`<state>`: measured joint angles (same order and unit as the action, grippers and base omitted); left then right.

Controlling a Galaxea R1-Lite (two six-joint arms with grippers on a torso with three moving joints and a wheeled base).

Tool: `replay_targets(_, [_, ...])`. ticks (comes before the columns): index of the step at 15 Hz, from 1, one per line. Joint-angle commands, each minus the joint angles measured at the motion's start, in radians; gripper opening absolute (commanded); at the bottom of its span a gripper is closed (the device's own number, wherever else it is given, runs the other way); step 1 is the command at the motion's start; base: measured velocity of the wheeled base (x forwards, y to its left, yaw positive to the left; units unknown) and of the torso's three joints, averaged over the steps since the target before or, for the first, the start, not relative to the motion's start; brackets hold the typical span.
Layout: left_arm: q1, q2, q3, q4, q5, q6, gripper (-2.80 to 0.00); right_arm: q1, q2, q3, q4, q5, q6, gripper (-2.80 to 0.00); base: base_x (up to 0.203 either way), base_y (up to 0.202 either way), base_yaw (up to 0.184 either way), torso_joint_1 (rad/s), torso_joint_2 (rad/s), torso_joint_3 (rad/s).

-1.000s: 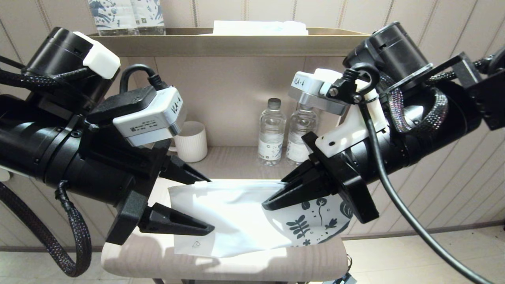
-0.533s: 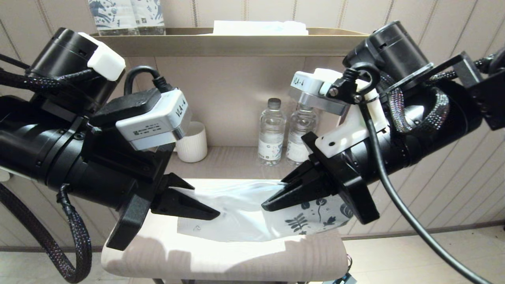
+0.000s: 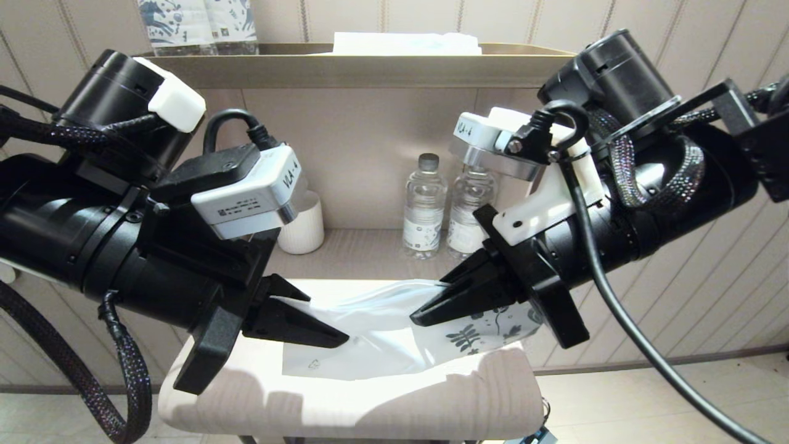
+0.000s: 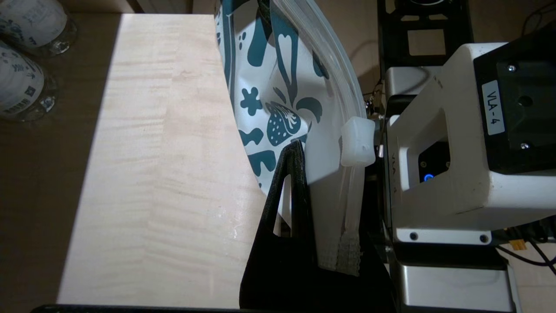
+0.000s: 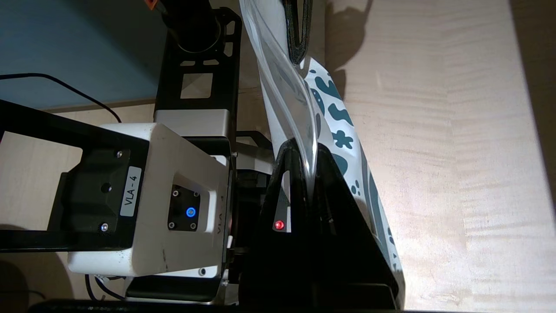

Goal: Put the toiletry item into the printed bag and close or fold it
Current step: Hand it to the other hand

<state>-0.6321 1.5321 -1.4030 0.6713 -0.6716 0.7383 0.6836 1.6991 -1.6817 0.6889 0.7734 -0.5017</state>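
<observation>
Nearest: pale wooden stool top [image 3: 345, 401], with the printed bag [image 3: 382, 345] lifted just over it, held at both ends.

Left gripper [image 3: 336, 336] closed tight on the plain white end of the bag (fingers pressed together, no gap). Right gripper [image 3: 425, 316] also pinched shut, on the end with the dark blue leaves and flowers.

From the left wrist view: same bag [image 4: 278, 100] hanging on edge between the black fingers, with a small white slider [image 4: 357, 142] on the zip strip along its rim.

From the right wrist view: clear zip edge of the bag [image 5: 299, 104] squeezed between the black fingers [image 5: 330, 182].

Toothbrush: cannot tell where (nothing to make out through the bag).

Writing: "VLA-4" on the white camera block [image 3: 256, 194] of the left arm, and again on the right arm's block [image 3: 478, 132].

Farther back, on the low shelf [image 3: 363, 253]: two small water bottles [image 3: 424, 206] with white labels, words too small to read, and a white ribbed cup [image 3: 302, 225] partly hidden behind the left arm.

Farthest, on the top shelf [image 3: 345, 65]: two blue-patterned packages [image 3: 197, 24] and a flat white packet [image 3: 407, 43].
</observation>
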Motion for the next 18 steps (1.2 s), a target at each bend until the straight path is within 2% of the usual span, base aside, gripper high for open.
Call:
replay_targets(1, [0.0,-0.001,0.004,0.002,-0.005,0.004,-2.8,0.0,-0.001,-0.003,0.004,0.004,-0.003,-2.8,0.0,0.0,0.0,0.0,0.0,0.0])
replay_targets(3, [0.0,-0.001,0.003,0.001,-0.005,0.003,-2.8,0.001,-0.003,0.004,0.0,-0.011,-0.003,-2.8,0.0,0.0,0.0,0.0,0.0,0.0])
replay_targets(4, [0.0,-0.004,0.004,0.001,-0.005,0.003,-2.8,0.001,-0.003,0.011,-0.018,-0.011,-0.003,0.0,0.0,0.0,0.0,0.0,0.0,0.0])
replay_targets(6, [0.0,-0.006,0.006,0.001,-0.005,0.001,-2.8,0.001,-0.001,0.014,-0.037,-0.012,0.002,0.0,0.0,0.0,0.0,0.0,0.0,0.0])
replay_targets(7, [0.0,-0.006,0.006,0.001,-0.005,0.001,-2.8,0.001,-0.003,0.014,-0.037,-0.013,0.002,-2.8,0.0,0.0,0.0,0.0,0.0,0.0])
replay_targets(14, [0.0,-0.021,0.033,-0.004,-0.028,-0.008,-2.8,0.007,-0.003,-0.017,-0.037,-0.011,0.002,-2.8,0.0,0.0,0.0,0.0,0.0,0.0])
replay_targets(18, [0.0,-0.021,0.035,-0.004,-0.028,-0.016,-2.8,0.013,-0.004,0.008,-0.074,-0.014,0.009,-2.8,0.0,0.0,0.0,0.0,0.0,0.0])
